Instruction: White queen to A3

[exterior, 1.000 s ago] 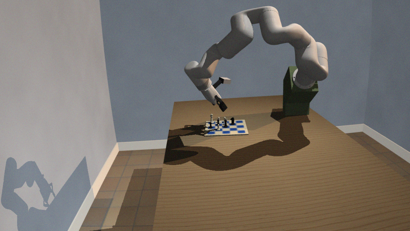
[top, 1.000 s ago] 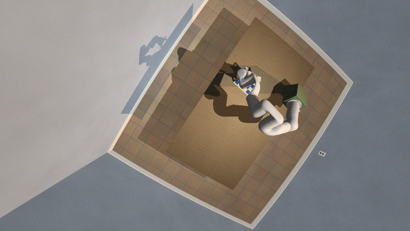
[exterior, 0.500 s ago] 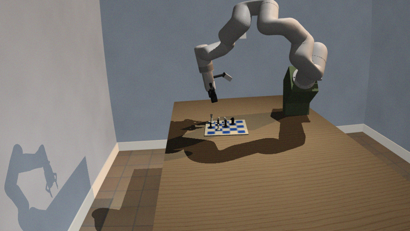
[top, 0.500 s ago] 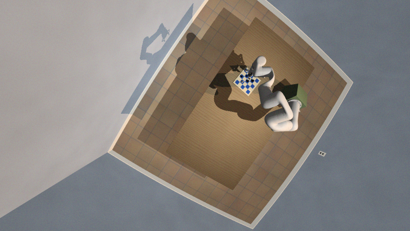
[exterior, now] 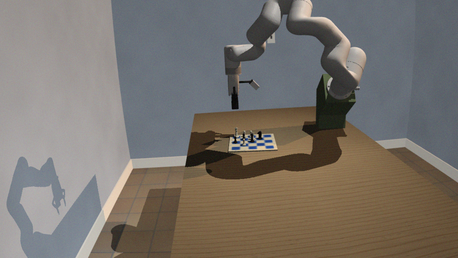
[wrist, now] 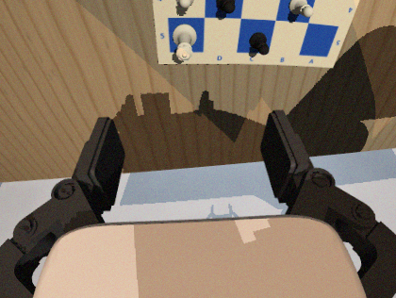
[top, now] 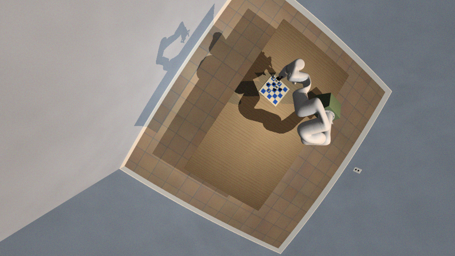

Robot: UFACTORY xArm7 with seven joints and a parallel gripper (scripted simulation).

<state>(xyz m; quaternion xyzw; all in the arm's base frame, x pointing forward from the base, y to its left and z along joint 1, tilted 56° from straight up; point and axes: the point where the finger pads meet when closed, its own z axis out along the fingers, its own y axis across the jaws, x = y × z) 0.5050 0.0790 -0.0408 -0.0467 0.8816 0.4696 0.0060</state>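
Note:
A small blue and cream chessboard (exterior: 252, 142) lies on the wooden table; it also shows from above in the top view (top: 274, 90). Several white and black pieces stand upright on it. In the wrist view a tall white piece (wrist: 183, 39) stands on the corner square E5, also seen in the exterior view (exterior: 236, 131); I cannot tell whether it is the queen. My gripper (exterior: 234, 103) (wrist: 191, 132) hangs high above the board's E5 corner. It points down, open and empty.
The arm's green pedestal (exterior: 333, 102) stands at the table's far right. The table's far edge and the blue wall lie well behind the gripper.

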